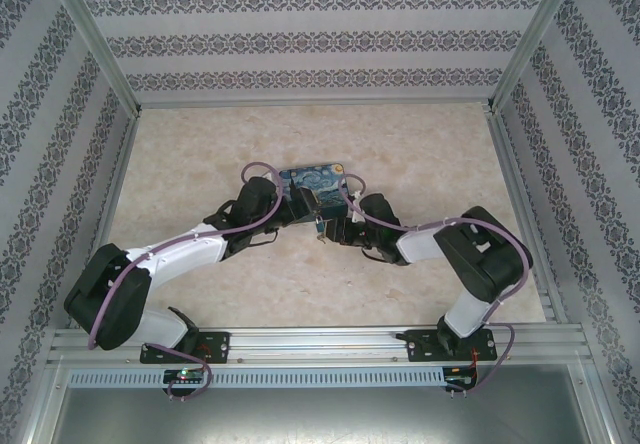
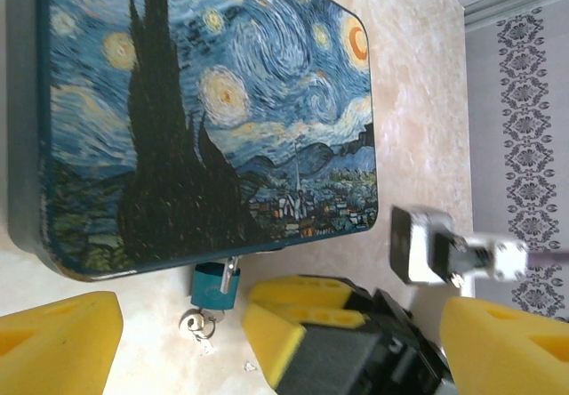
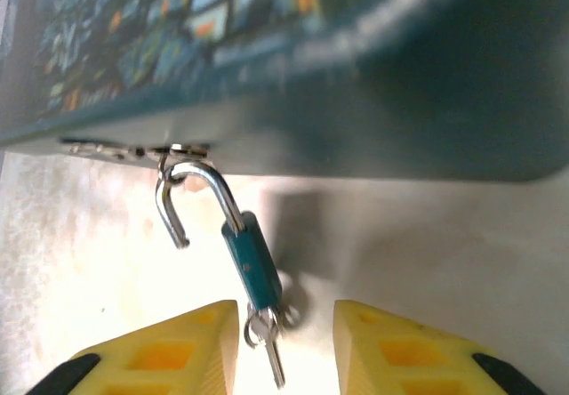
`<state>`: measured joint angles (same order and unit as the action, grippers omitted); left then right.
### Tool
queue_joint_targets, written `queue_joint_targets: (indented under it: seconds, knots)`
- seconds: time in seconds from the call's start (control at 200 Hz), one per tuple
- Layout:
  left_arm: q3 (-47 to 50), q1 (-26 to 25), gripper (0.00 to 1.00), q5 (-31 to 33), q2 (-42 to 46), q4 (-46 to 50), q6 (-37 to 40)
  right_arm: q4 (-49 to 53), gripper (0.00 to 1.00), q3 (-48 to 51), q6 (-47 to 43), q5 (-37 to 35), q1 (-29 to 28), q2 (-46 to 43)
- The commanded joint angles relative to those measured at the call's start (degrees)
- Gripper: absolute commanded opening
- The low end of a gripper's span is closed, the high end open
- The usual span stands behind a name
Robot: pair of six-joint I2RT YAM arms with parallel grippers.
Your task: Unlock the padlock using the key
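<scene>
- The starry-night box [image 2: 204,101] sits near the middle of the table [image 1: 200,164], and the padlock [image 3: 253,266] hangs off the hasp [image 3: 178,150] on the box's near edge.
- The key [image 3: 274,355] is in the bottom of the lock. One leg of the shackle [image 3: 200,186] stands free of the body, so I'd call it unlocked but not unhooked.
- The right gripper [image 3: 284,350] has its jaws at a narrow gap on either side of the key, and I see no contact.
- The left gripper [image 2: 280,333] is spread wide and holding nothing, above the near left part of the box.
- First risk: the lock hangs loose from the hasp. A nudge from one finger could swing it and tip the key out of line, or out of the lock.
- Second risk: a push up along the lock body could snap the free leg back in and lock it again.
- Third risk: nothing braces the box. A tug on the lock could drag it across the table.
- Fourth risk: the two grippers are crowded together at that edge. A careless move by either could knock the other, or the lock.
</scene>
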<state>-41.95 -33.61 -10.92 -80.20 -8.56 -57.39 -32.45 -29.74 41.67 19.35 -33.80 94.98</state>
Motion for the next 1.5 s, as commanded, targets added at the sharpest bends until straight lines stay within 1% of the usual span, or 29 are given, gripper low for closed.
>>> queue_joint_targets:
  seconds: [0.0,0.09,0.25,0.52,0.814,1.079,1.209,1.274,1.409,1.499]
  knots:
    - [-1.9,1.3,0.92,-0.8,0.7,2.1,2.8,-2.8,0.42,2.7,-1.3,-7.5,-1.7,-4.2]
    - [-2.3,2.1,0.92,-1.1,0.9,2.7,3.5,-2.9,0.47,3.1,-2.2,-9.7,-2.8,-4.9]
    - [-3.3,4.2,0.92,-2.5,1.1,3.9,4.3,-4.3,0.48,1.1,-2.9,-9.5,-3.1,-1.5]
    - [-4.6,6.7,0.92,-5.2,0.8,6.3,6.0,-8.6,0.45,-2.1,-2.8,-10.7,-5.4,5.3]
    - [-5.5,8.5,0.92,-8.7,-1.8,5.6,6.6,-9.7,0.40,-2.1,-1.9,-13.4,-8.3,7.7]
    - [-6.6,9.4,0.92,-10.3,-3.6,4.4,6.7,-8.9,0.29,-1.8,-1.3,-14.2,-8.4,8.3]
    - [-7.3,9.7,0.92,-10.7,-4.2,4.5,7.0,-8.4,0.19,-1.5,-1.3,-14.3,-8.3,7.9]
    - [-7.9,9.7,0.92,-10.7,-4.5,4.9,7.4,-8.4,0.12,-1.4,-1.2,-14.2,-8.0,7.9]
    - [-9.5,9.6,0.92,-9.9,-5.2,7.6,9.7,-8.3,0.01,-0.8,-0.6,-14.0,-7.4,6.9]
    - [-10.9,9.6,0.92,-8.5,-5.7,10.9,12.1,-8.0,0.00,-0.3,0.0,-13.7,-6.9,5.8]
